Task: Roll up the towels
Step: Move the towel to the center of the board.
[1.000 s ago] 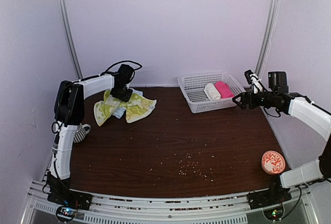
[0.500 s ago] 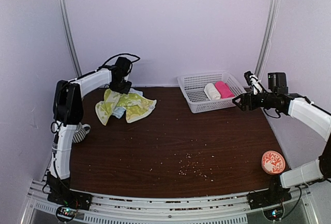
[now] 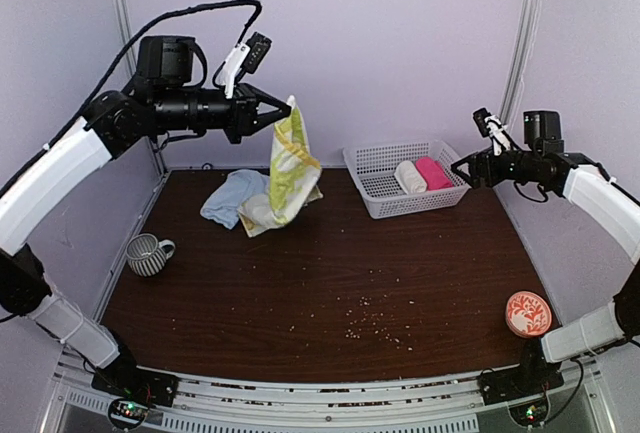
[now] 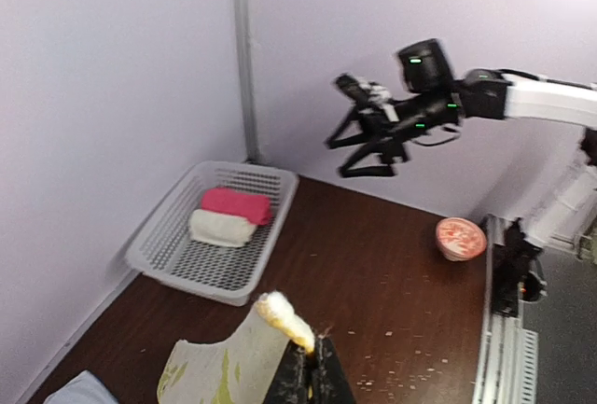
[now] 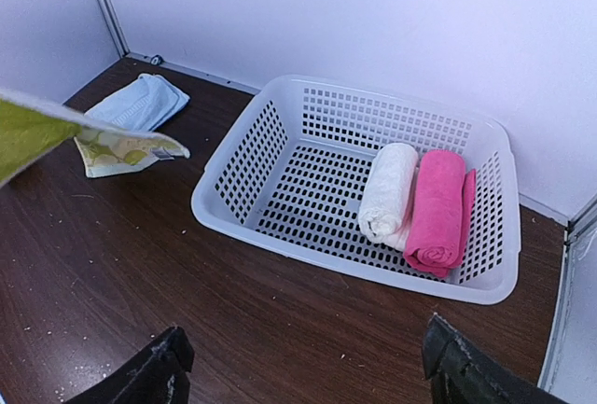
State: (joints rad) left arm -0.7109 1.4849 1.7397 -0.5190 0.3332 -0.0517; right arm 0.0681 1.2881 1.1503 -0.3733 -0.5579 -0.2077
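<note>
Table [image 3: 330,283]: both towels sit at its far left.
Basket [image 3: 372,185]: holds a cream roll [image 3: 409,176] and a pink roll [image 3: 433,172].
Blue towel [image 3: 228,196]: crumpled on the table, unrolled.
Patterned towel [image 3: 290,168]: hangs by one corner, lower end on the table.
Left gripper [image 3: 282,116]: pinched tight on that corner.
Right gripper [image 3: 462,191]: spread wide, empty, near the basket.
Progress: apparently early; neither towel is flattened or rolled.

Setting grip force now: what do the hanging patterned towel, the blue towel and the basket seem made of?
Yellow-green patterned towel: soft matte cloth; it droops limp from the shut left pincer. Pale blue towel: similar soft cloth, slumped in folds. Basket: white moulded plastic, probably rigid, slightly glossy, with grid holes.
</note>
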